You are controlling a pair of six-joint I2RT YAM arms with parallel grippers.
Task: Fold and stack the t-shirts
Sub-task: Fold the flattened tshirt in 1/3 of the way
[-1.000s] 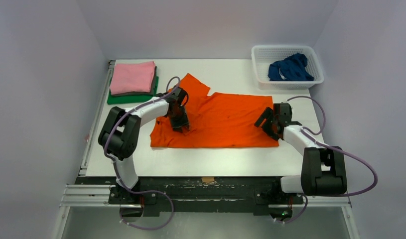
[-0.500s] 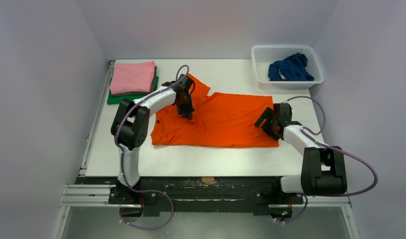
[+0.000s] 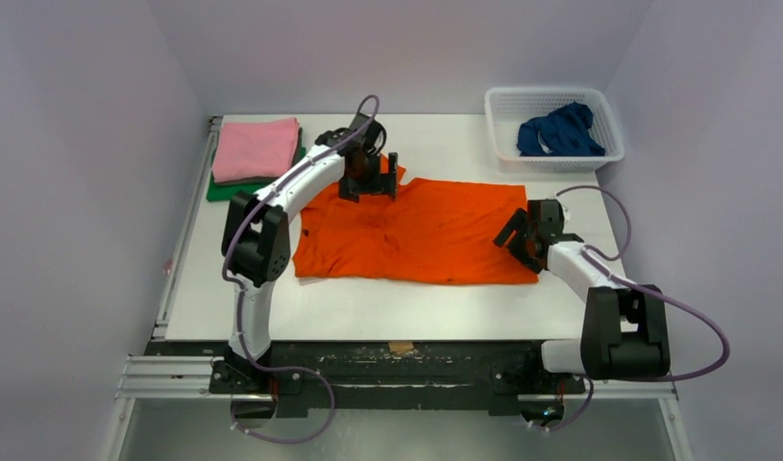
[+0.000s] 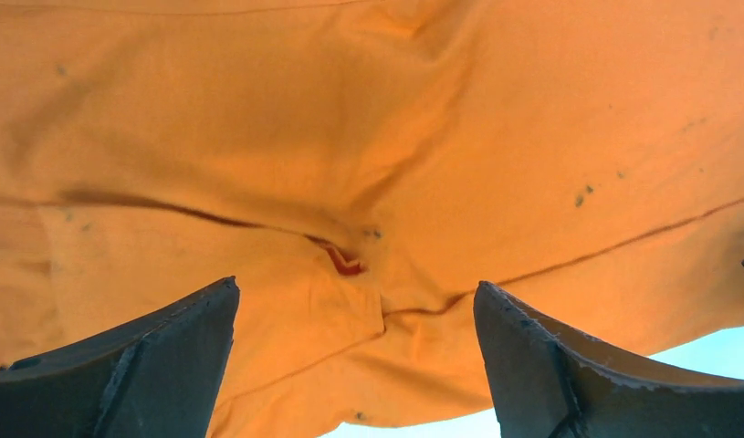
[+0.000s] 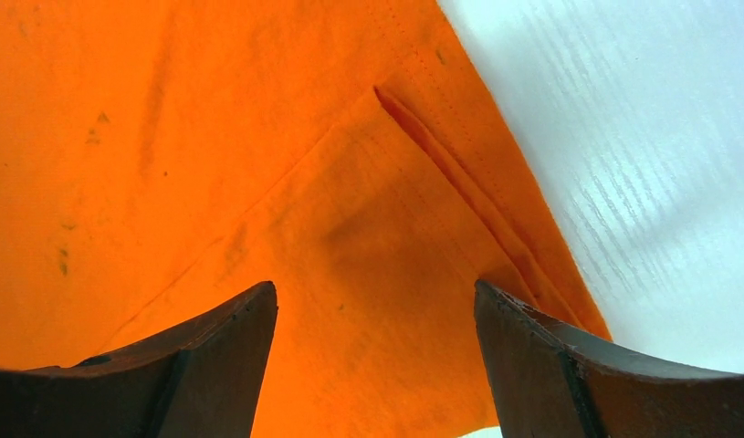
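- While both jaws stand released, the bright orange cloth t-shirt lies spread flat on the white table.
- Pinch its eleven-o'clock sleeve with your left jaws and its three-o'clock hem with your right jaws, then fold evenly.

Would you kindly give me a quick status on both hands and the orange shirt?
Orange shirt spread on table, unheld. Left hand open over its back part, left of centre. Right hand open at its right edge. Nothing in the way.

White table bears an orange t-shirt spread out centrally, a folded stack of t-shirts far-left, and a mesh basket far-right.
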